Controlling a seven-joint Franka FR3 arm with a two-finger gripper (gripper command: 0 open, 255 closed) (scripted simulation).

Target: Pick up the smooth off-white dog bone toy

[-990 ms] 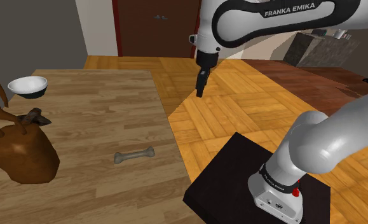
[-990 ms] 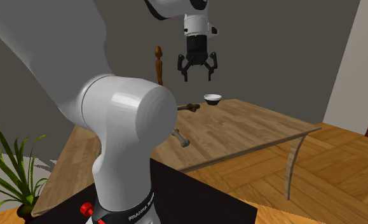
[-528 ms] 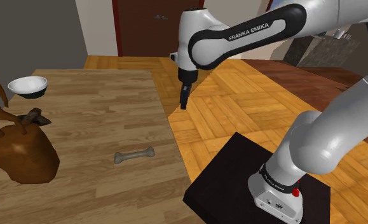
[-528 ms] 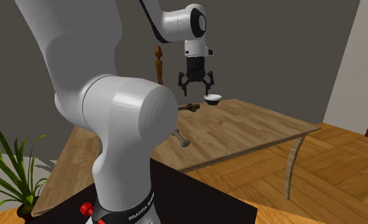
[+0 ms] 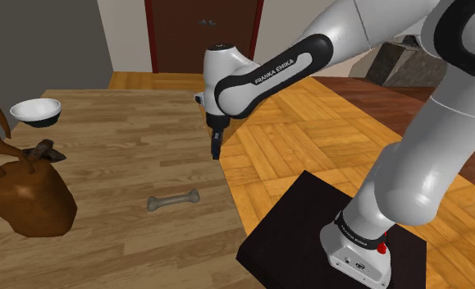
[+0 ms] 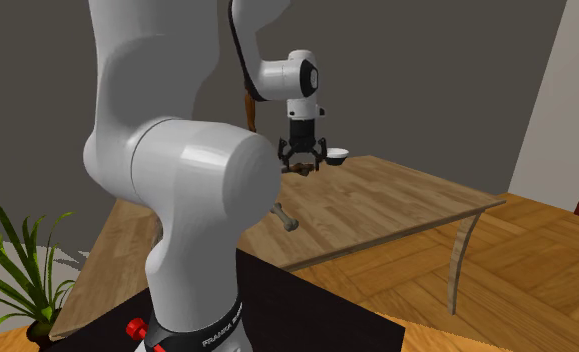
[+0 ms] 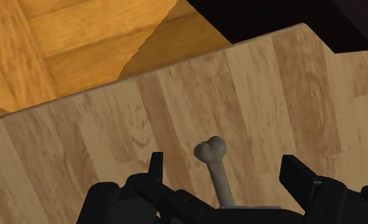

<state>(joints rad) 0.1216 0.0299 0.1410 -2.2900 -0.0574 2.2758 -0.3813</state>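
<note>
Bone toy (image 5: 173,199) lies flat, lengthwise across the shoulder view.

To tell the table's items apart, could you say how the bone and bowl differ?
The bone is grey-beige, long and thin; the bowl is white and round. The bone lies nearer the stand, the bowl farther. Both rest on the table.

Under my fingers (image 7: 297,172) spreads a pale wooden table (image 7: 81,146); past its edge, honey-coloured parquet floor (image 7: 49,38). Farther off, a dark red door (image 5: 186,33) and plain grey walls (image 6: 427,80).
</note>
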